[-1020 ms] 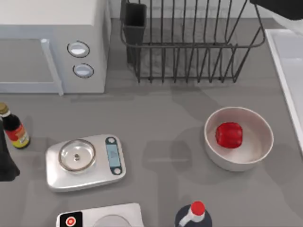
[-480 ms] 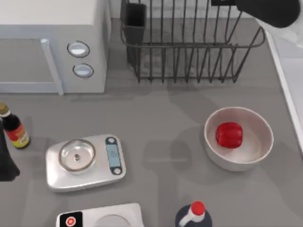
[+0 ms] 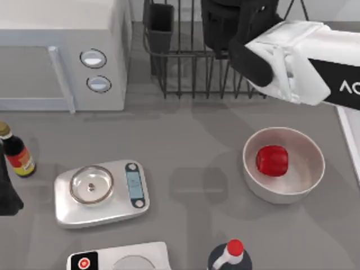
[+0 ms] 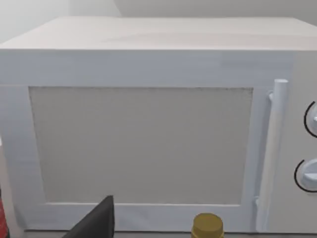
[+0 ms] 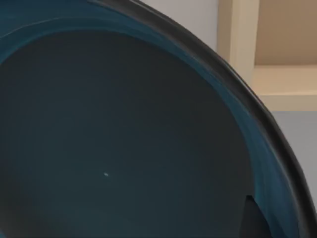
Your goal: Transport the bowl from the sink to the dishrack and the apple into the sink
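Bowl, round and teal-blue with a smooth dark inside (image 5: 124,139), sits close against the right wrist camera. From above, the right arm (image 3: 298,59) reaches over the dark grey wire dishrack (image 3: 185,62) at the counter's far edge; whether its jaws are wide or clamped cannot be told. A glossy red apple (image 3: 272,160) lies in an off-white bowl (image 3: 306,185) near the right edge. The left arm (image 3: 7,191) is parked at the left edge beside a white boxy microwave (image 4: 148,124).

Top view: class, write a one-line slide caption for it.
Right arm reaches over the dishrack; apple sits in the white bowl.
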`<state>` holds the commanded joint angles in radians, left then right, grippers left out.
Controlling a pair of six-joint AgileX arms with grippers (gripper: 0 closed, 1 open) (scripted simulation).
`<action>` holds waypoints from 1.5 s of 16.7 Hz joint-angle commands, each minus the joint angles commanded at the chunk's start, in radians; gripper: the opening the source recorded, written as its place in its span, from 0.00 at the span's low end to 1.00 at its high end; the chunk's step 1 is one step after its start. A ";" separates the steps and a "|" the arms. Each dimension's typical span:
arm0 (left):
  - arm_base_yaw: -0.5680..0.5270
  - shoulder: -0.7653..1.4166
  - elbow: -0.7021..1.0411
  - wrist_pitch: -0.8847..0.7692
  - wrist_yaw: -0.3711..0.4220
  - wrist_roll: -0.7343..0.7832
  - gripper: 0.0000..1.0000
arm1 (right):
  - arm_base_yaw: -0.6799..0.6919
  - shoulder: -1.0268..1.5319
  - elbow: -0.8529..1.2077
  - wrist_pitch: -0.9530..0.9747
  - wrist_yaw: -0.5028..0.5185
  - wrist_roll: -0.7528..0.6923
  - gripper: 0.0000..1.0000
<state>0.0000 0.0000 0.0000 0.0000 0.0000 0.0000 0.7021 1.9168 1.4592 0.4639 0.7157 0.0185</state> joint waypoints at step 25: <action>0.000 0.000 0.000 0.000 0.000 0.000 1.00 | -0.070 0.128 -0.126 0.237 -0.051 -0.001 1.00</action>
<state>0.0000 0.0000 0.0000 0.0000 0.0000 0.0000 0.6320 2.0445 1.3330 0.7008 0.6651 0.0178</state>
